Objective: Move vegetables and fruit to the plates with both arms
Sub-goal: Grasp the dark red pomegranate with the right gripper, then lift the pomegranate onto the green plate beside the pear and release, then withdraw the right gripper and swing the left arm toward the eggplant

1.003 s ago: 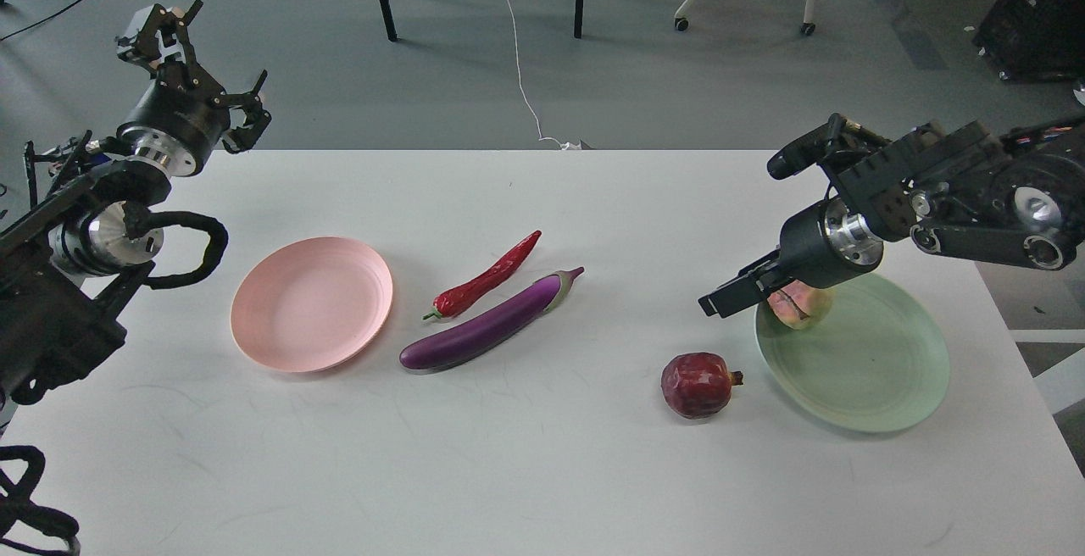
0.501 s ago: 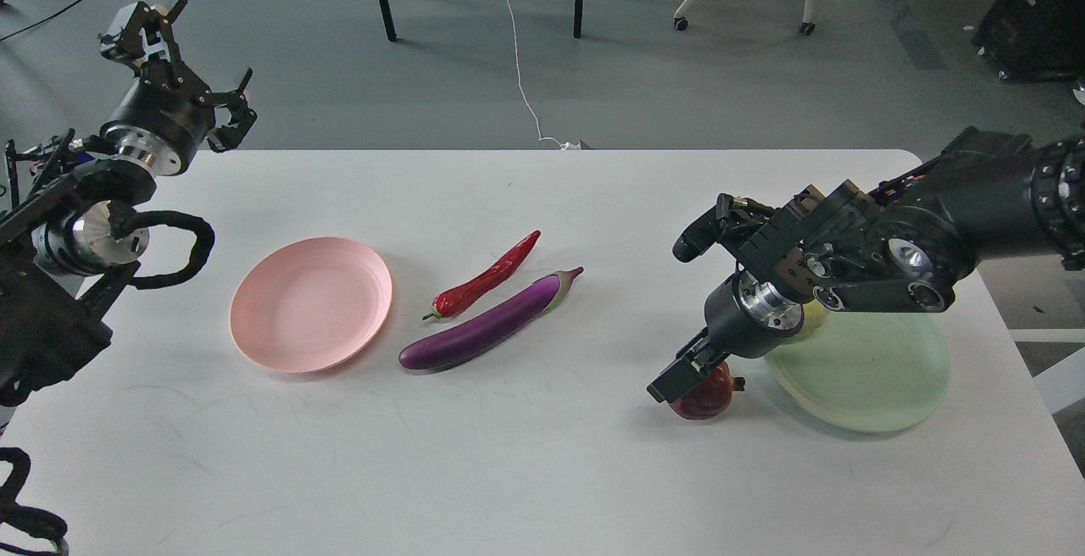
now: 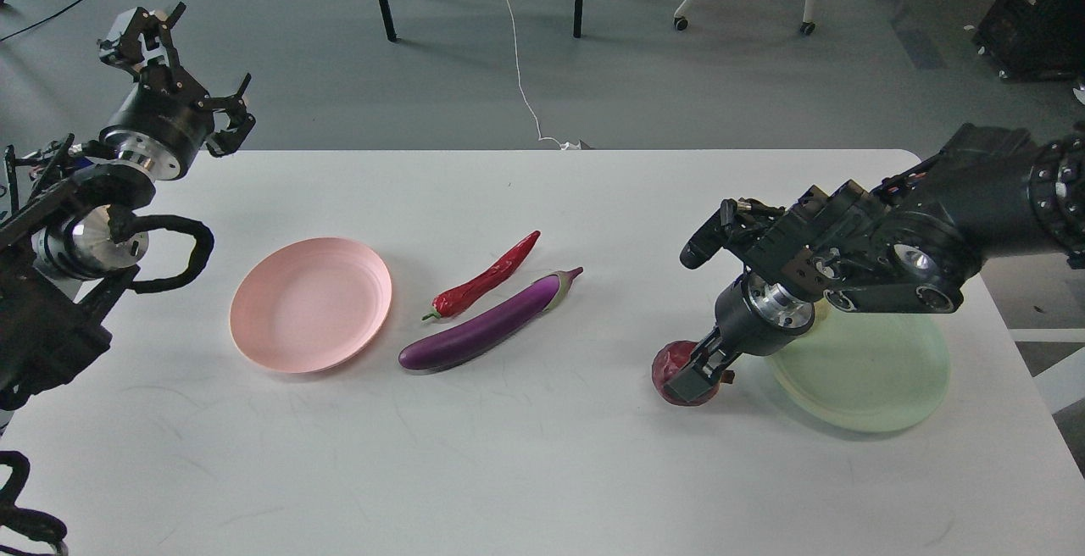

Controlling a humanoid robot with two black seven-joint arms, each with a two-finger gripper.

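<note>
On the flat white counter (image 3: 542, 471) lie 2 plates, 2 vegetables and 2 fruits, one mostly hidden on the green plate. The round shallow matte pale pink plate (image 3: 311, 303) sits left of centre and holds nothing. The round, slightly larger matte pale mint green plate (image 3: 873, 378) sits at the right, partly covered by the right arm.

The long slim glossy purple eggplant (image 3: 487, 324) lies between the plates, its long axis running diagonally from near-left to far-right, with the greyish-green stem cap pointing to the far right. The shorter curved shiny red chili pepper (image 3: 485, 277) lies just beside it on the far side, roughly parallel, its thin tip pointing far-right and its green stem near-left.

The dark red round pomegranate (image 3: 670, 363) rests on the counter just left of the green plate. The black claw-like right gripper (image 3: 700, 372) reaches down over it, fingers against the fruit; I cannot tell whether they are clamped. The black claw-like left gripper (image 3: 182, 60) is raised beyond the counter's far-left corner, its fingers spread apart and holding nothing.
</note>
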